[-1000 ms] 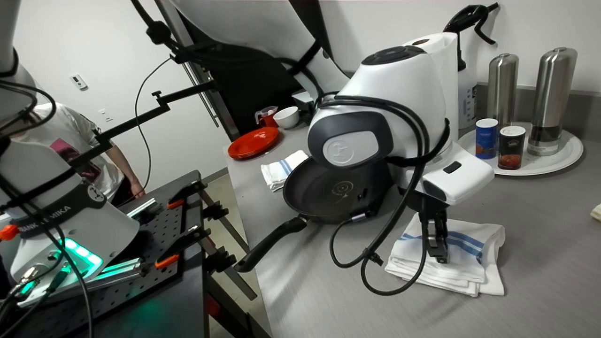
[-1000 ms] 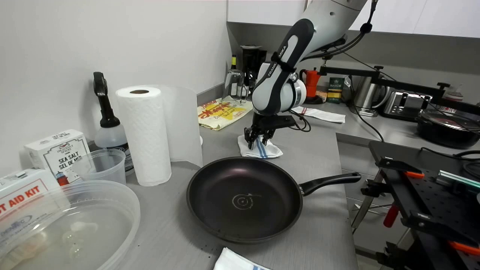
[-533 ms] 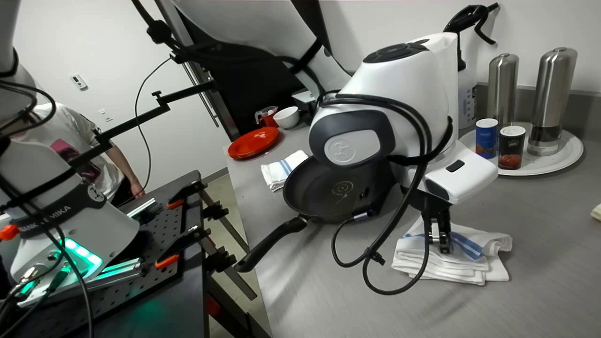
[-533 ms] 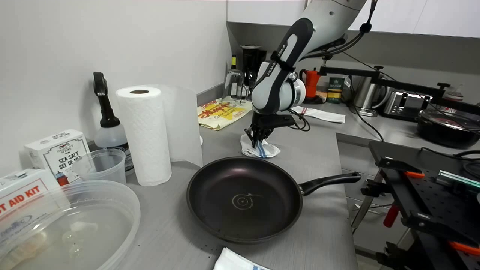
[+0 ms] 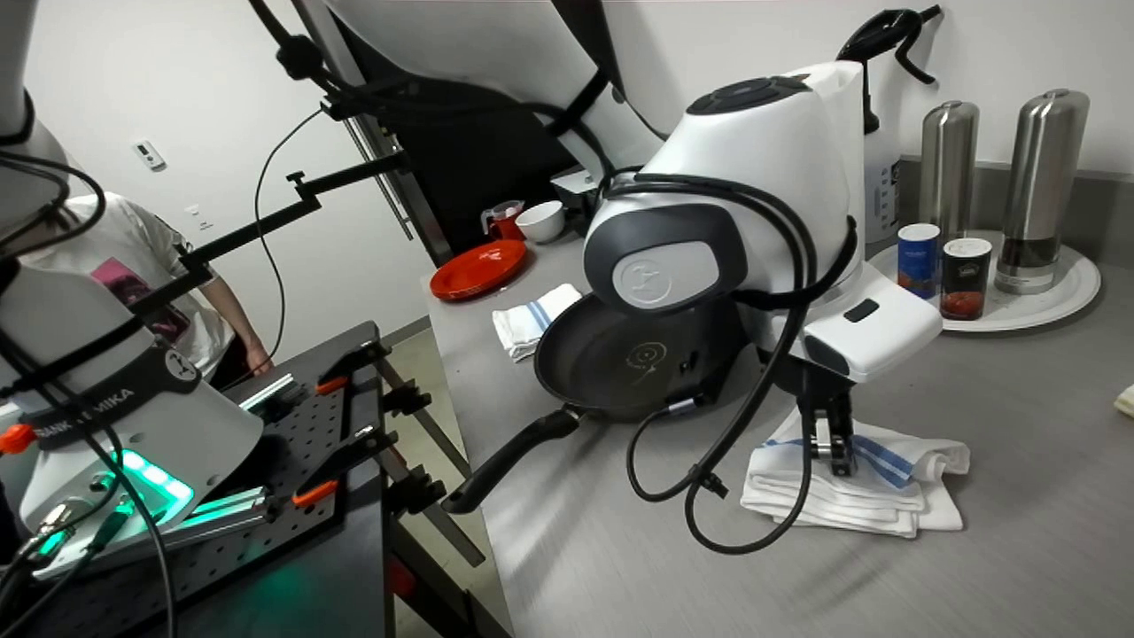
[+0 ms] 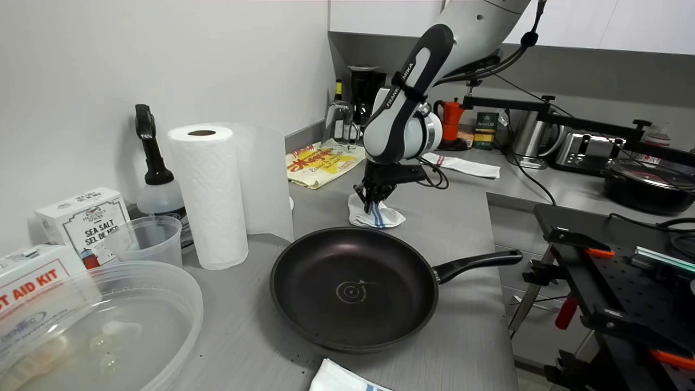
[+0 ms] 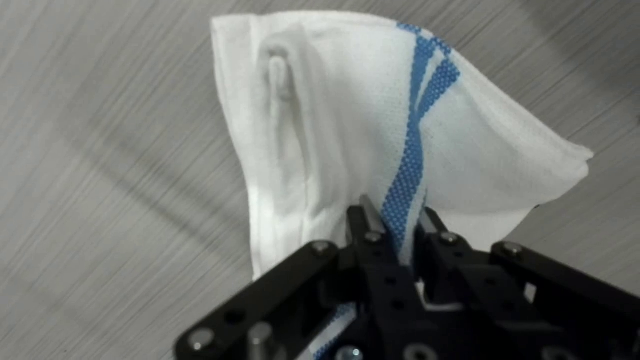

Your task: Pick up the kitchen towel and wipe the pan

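Note:
The kitchen towel (image 7: 340,110), white with blue stripes, rests on the counter in a folded stack. My gripper (image 7: 397,215) points down over it and is shut on a pinched-up ridge of cloth; a blue stripe runs between the two fingers (image 7: 367,225). In both exterior views the towel (image 5: 868,509) is bunched up at the fingertips, its lower layers on the counter. The dark pan (image 6: 347,320) sits on the counter apart from the towel, inside facing up, its black handle (image 6: 478,266) reaching toward the counter edge. In an exterior view the arm hides part of the pan (image 5: 602,363).
Beyond the pan lies another folded striped cloth (image 5: 532,323). A paper-towel roll (image 6: 209,201) and a spray bottle (image 6: 163,195) stand by the wall. Clear plastic tubs (image 6: 136,331) are near the pan. A white plate (image 5: 1063,297) bears steel mills and small shakers.
The gripper's fingers have come together on the towel, bunching its top layers upward. Gripper and towel have shifted slightly; the pan has stayed put.

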Motion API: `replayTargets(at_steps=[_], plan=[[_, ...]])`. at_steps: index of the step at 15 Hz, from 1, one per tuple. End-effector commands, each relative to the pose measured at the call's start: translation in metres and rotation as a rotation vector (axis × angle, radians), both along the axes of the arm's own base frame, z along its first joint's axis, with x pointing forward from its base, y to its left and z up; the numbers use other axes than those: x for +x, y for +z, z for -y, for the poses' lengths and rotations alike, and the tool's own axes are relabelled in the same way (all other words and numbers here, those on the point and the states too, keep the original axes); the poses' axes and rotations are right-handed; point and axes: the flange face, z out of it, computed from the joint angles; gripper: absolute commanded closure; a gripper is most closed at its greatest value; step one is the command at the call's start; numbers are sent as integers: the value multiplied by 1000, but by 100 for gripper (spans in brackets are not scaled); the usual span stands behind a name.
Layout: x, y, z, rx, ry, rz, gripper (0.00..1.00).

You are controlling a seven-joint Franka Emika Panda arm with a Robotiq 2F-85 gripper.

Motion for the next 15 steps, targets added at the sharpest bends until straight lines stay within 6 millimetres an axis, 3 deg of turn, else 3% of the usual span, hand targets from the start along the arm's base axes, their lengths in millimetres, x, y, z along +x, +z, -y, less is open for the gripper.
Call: replayTargets(at_steps=[1, 8, 12, 15], plan=[[11, 29, 2, -5, -16, 36, 96], [31, 106, -6, -64, 18, 139, 96], [41, 142, -34, -62, 63, 166, 96], [36, 155, -67, -32, 114, 158, 96]])
